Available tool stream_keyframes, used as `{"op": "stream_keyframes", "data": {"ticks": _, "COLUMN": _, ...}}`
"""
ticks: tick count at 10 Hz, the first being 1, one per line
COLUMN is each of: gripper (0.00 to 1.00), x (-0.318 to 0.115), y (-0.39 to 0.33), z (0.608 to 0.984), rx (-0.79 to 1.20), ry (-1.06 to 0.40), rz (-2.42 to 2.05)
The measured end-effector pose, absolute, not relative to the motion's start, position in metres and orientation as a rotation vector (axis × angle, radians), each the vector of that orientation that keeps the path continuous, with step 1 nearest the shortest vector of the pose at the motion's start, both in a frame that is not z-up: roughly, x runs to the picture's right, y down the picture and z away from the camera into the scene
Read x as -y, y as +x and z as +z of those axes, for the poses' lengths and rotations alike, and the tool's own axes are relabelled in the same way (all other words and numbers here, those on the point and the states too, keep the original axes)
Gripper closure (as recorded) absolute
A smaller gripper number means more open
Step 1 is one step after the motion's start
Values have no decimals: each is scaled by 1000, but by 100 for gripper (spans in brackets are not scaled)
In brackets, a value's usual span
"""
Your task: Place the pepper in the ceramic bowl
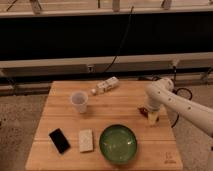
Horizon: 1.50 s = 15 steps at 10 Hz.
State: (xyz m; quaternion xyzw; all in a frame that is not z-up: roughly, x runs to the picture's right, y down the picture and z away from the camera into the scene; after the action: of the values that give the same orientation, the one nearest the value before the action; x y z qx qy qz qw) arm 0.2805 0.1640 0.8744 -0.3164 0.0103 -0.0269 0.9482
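The wooden surface filled the lower half of the frame; the white arm reached in from the right, and its end effector pointed down at the surface's right edge; whether it was apart or clamped could not be told. The pepper showed as a dark red-brown lump just beside it on the left. The ceramic bowl sat lower centre, apart from both; a whitish cup, a toppled bottle, a black phone and a pale block lay further left.
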Motion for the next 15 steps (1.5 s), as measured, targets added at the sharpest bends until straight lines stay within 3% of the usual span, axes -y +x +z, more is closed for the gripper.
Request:
{"op": "stream_keyframes", "data": {"ticks": 5, "gripper": 92, "x": -171, "y": 286, "z": 865, "rx": -40, "ry": -687, "rz": -80}}
{"op": "stream_keyframes", "data": {"ticks": 6, "gripper": 98, "x": -173, "y": 286, "z": 863, "rx": -38, "ry": -689, "rz": -83}}
{"op": "stream_keyframes", "data": {"ticks": 15, "gripper": 100, "x": -157, "y": 239, "z": 839, "rx": -29, "ry": -671, "rz": -137}}
